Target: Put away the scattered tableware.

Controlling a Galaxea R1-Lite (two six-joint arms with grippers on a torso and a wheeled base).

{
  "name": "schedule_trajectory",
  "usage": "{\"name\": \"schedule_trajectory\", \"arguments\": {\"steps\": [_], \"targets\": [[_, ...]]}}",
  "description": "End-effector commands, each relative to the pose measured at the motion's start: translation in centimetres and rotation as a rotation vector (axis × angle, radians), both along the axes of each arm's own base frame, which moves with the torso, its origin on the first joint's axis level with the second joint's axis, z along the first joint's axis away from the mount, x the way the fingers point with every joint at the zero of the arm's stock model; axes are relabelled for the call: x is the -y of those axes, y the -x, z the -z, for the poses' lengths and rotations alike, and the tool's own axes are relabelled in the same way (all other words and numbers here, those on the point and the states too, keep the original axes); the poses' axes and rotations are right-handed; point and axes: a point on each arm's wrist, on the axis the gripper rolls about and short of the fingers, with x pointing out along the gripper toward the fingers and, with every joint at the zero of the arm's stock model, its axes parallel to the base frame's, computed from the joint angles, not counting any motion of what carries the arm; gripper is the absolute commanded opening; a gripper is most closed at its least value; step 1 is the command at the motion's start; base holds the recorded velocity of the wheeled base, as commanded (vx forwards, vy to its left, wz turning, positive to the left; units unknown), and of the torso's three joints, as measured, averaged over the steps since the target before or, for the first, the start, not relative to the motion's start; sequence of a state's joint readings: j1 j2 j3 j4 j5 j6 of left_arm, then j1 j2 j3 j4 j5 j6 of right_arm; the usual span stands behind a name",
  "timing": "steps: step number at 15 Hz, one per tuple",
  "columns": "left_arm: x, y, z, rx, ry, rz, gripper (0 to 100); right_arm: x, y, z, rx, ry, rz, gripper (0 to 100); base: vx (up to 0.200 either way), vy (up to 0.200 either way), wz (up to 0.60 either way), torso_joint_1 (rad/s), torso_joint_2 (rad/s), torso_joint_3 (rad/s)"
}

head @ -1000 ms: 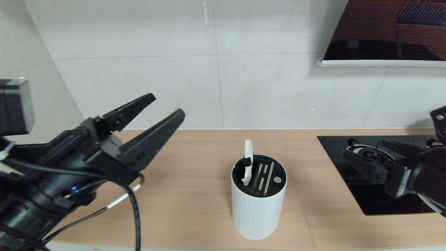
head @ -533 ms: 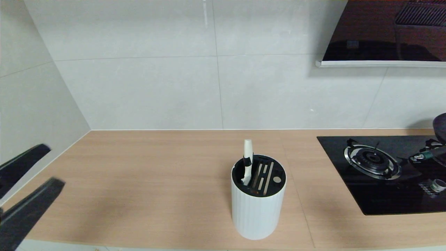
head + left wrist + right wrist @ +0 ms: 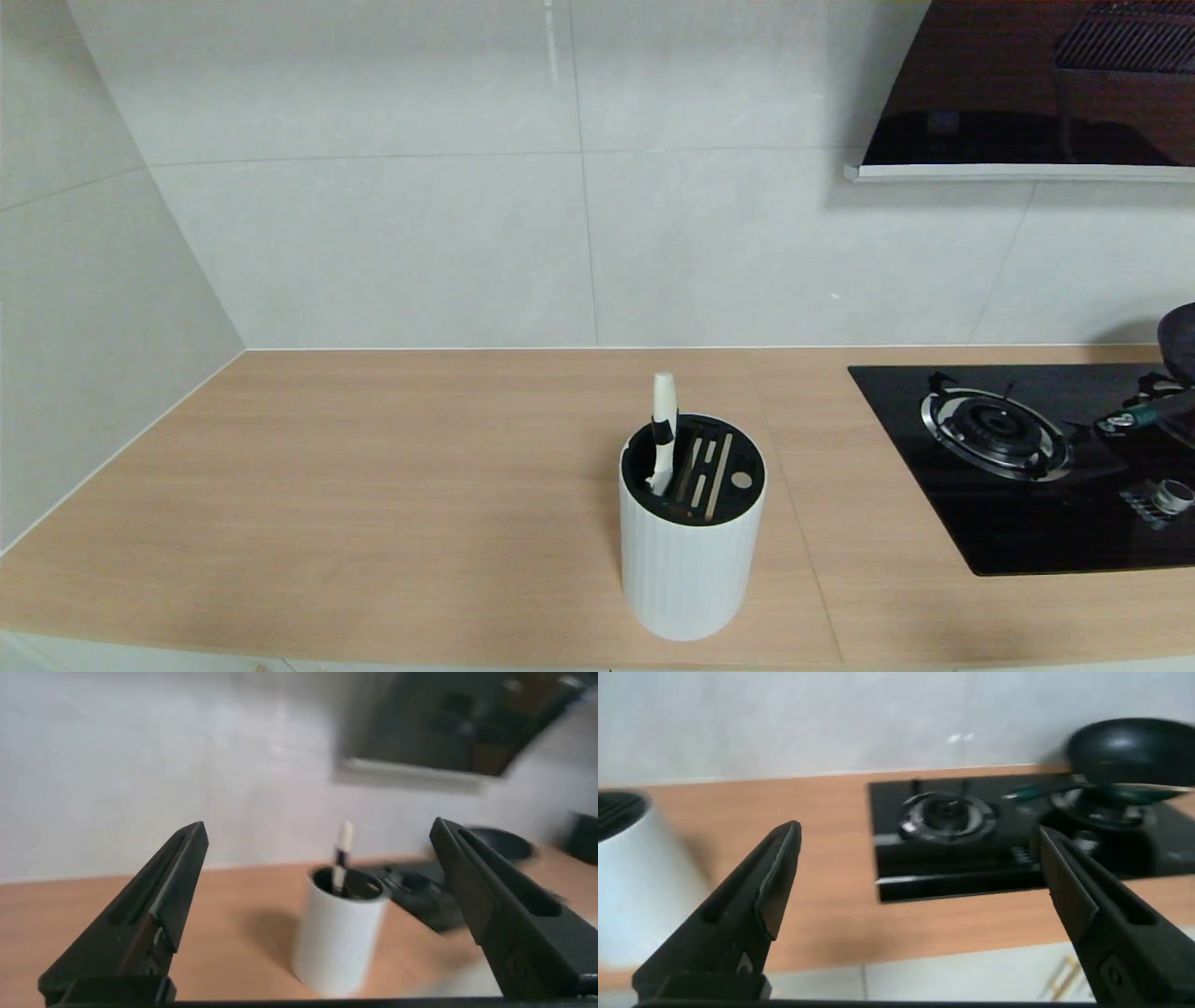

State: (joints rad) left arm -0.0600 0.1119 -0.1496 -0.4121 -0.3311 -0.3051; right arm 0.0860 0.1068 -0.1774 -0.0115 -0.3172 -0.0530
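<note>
And there it is, the white utensil (image 3: 664, 425) with its black band, standing nearly upright in the white ribbed holder (image 3: 692, 551), handle end poking up above the rim. It sits in the open compartment on the robot's-left side of the holder's black top, just beside the row of narrow slots. The holder stands on the wooden worktop (image 3: 401, 485), towards the near edge and roughly in the middle, well apart from everything else. Over on the robot's right, a black glass hob (image 3: 943, 495) is set into the worktop, with a round burner (image 3: 992, 432) on it and a knob (image 3: 1167, 495) nearer the front. A dark pan (image 3: 1178, 336) peeks in at the far right edge, and a green-tipped handle (image 3: 1134, 417) stretches across the hob beside the burner. Pale tiled wall (image 3: 392, 233) behind, dark range hood (image 3: 1036, 84) up above the hob. Now the left wrist view: the left gripper (image 3: 320, 833) has its jaws spread wide and nothing between them, and the holder (image 3: 338, 929) with the utensil (image 3: 343, 854) stands beyond the gap, well apart from either tip. In the right wrist view, the right gripper (image 3: 919, 834) likewise has its jaws spread wide and bare, facing the hob (image 3: 1008, 859) and burner (image 3: 951, 812), the pan (image 3: 1130, 751) beyond, and the holder's white wall (image 3: 635, 887) off at one side.
</note>
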Motion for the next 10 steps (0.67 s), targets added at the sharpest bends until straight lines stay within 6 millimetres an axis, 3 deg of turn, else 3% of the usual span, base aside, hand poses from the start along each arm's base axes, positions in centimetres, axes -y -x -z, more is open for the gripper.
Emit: {"name": "schedule_trajectory", "arguments": {"steps": [1,2,4,7,10], "targets": [[0.1,1.0,1.6,0.078,-0.029,-0.136,100,-0.3,0.0,3.5,-0.002,0.024,0.054,100,0.0,0.0,0.0,0.0,0.0,0.0],[0.1,0.4,2.7,0.059,-0.088,-0.175,100,-0.3,-0.4,4.6,-0.024,0.02,0.074,100,0.0,0.0,0.0,0.0,0.0,0.0],[0.0,-0.6,5.0,-0.025,-0.201,-0.247,100,-0.3,-0.3,4.7,-0.02,-0.037,0.081,100,0.0,0.0,0.0,0.0,0.0,0.0],[-0.5,-1.3,8.6,-0.392,-0.313,-0.478,100,-0.4,-0.4,4.7,-0.022,-0.052,-0.003,100,0.0,0.0,0.0,0.0,0.0,0.0],[-0.5,-1.3,8.4,-0.37,-0.321,-0.471,100,-0.8,-0.5,5.2,-0.066,-0.074,-0.163,100,0.0,0.0,0.0,0.0,0.0,0.0]]}}
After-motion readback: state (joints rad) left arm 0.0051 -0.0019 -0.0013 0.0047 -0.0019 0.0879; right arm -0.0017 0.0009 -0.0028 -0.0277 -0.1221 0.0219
